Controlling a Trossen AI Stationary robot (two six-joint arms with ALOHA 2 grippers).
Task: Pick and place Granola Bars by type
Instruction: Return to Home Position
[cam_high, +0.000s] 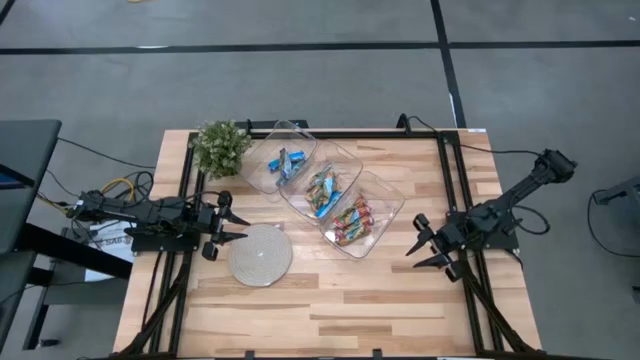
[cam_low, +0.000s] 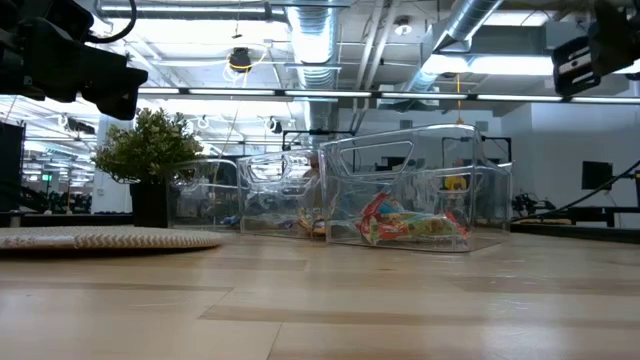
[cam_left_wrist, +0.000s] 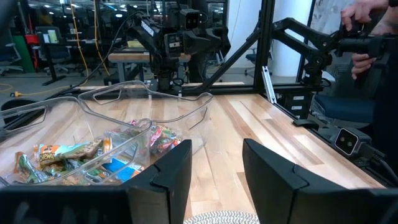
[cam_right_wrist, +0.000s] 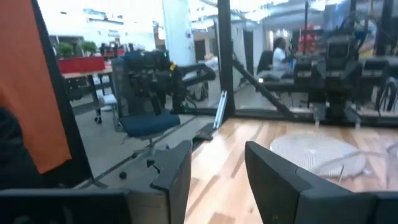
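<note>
We judge the sorting done and the step in hand to be the retreat to rest: every one of the granola bars (cam_high: 322, 190) that we can see lies inside the three clear bins (cam_high: 296, 127), which run in a slant from 11 o'clock of the table towards its centre, with blue-wrapped bars (cam_high: 287, 163) in the bin at 11 o'clock, a yellow, green and blue mix in the one at 12, and red and orange foil bars (cam_high: 352, 222) in the one nearest the centre; we see none loose on the wooden table (cam_high: 400, 320). The left gripper (cam_high: 236, 226) hangs at 9 o'clock, just beside the round woven mat (cam_high: 260, 256), its fingers (cam_left_wrist: 171, 174) spread with nothing between them; the right gripper (cam_high: 420, 244) hangs at 3 o'clock, apart from the bins, likewise spread and empty in its own wrist view. To finish well, we would draw each arm back towards its own table edge, level and slow, keeping the fingers above the mat and the bin rims, the left one minding the potted plant (cam_high: 220, 146) at 10 o'clock; the light bins would likely slide at a nudge, so we would give them a wide berth
</note>
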